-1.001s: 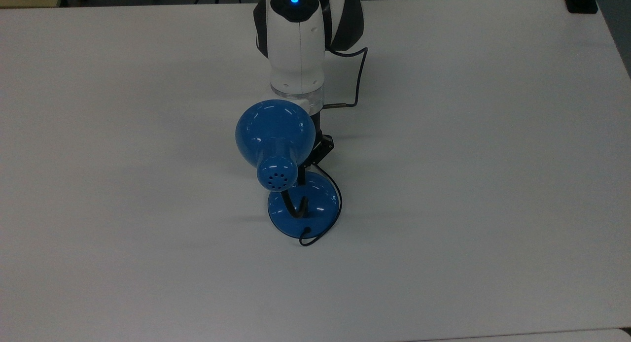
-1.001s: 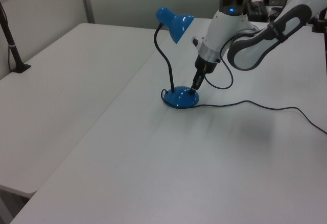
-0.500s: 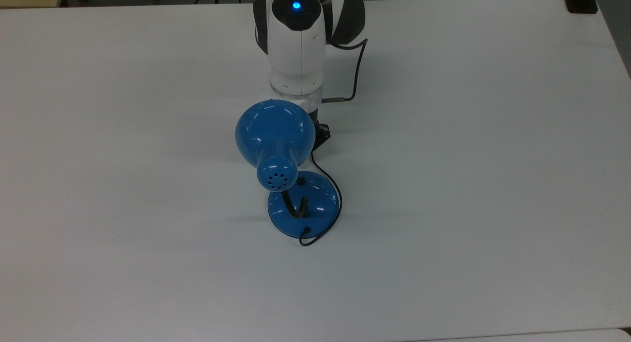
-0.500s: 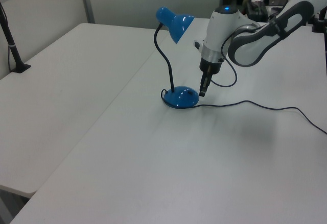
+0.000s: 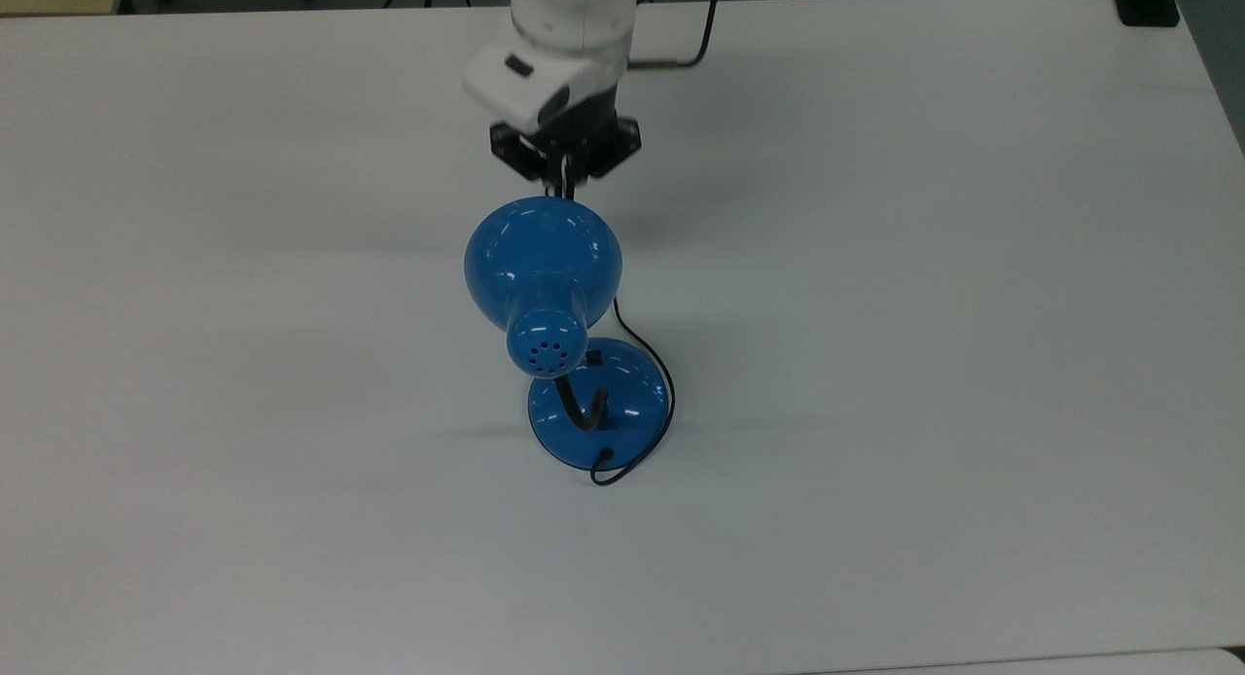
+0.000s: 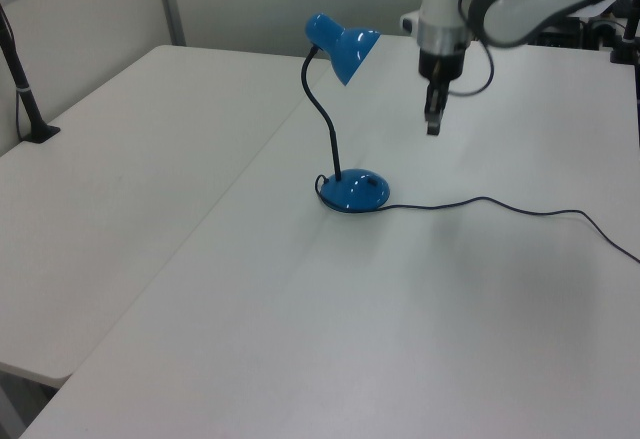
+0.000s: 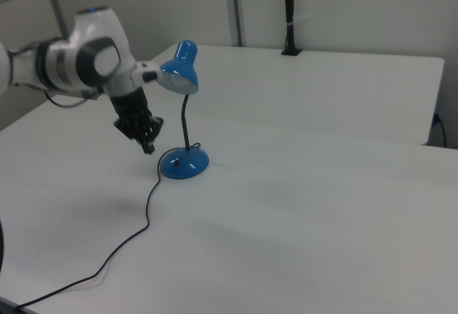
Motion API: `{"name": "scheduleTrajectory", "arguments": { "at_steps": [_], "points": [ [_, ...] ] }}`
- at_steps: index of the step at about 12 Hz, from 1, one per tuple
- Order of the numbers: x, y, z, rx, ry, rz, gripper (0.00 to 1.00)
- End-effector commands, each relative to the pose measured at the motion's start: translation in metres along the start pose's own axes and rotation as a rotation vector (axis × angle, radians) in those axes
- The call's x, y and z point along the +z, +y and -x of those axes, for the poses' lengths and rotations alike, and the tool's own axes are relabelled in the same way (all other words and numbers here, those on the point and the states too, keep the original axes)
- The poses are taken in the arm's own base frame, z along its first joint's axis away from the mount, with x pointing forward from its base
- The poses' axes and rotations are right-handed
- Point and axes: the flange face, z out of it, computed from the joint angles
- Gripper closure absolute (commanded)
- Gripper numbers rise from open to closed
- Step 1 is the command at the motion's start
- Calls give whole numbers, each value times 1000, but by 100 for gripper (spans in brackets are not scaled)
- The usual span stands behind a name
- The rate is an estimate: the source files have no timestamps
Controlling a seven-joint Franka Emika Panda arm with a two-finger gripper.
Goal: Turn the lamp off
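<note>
The blue lamp (image 6: 340, 109) stands in the middle of the white table (image 6: 300, 339). Its round base (image 6: 354, 191) sits flat, with a small black switch (image 5: 592, 362) on top. A thin black cord (image 6: 500, 205) runs off to the left view's right. The gripper (image 6: 433, 127) hangs in the air, apart from the lamp, on the left view's right of the shade (image 6: 345, 44). Its fingers look pressed together and hold nothing.
</note>
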Motion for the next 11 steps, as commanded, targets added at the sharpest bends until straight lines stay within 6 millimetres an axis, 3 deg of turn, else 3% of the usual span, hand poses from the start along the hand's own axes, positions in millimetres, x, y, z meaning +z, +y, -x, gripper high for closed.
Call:
{"name": "scheduleTrajectory", "arguments": {
  "at_steps": [1, 2, 3, 5, 6, 8, 11],
  "points": [
    [-68, 5, 17, 33, -59, 14, 72],
    [-83, 7, 19, 42, -70, 16, 64],
    [-106, 10, 22, 49, -86, 19, 49],
    [-137, 13, 26, 55, -98, 22, 8],
    [-147, 14, 29, 59, -89, 21, 0],
    [-158, 15, 34, 65, -75, 21, 0],
    [-158, 22, 36, 77, -88, 21, 0]
  ]
}}
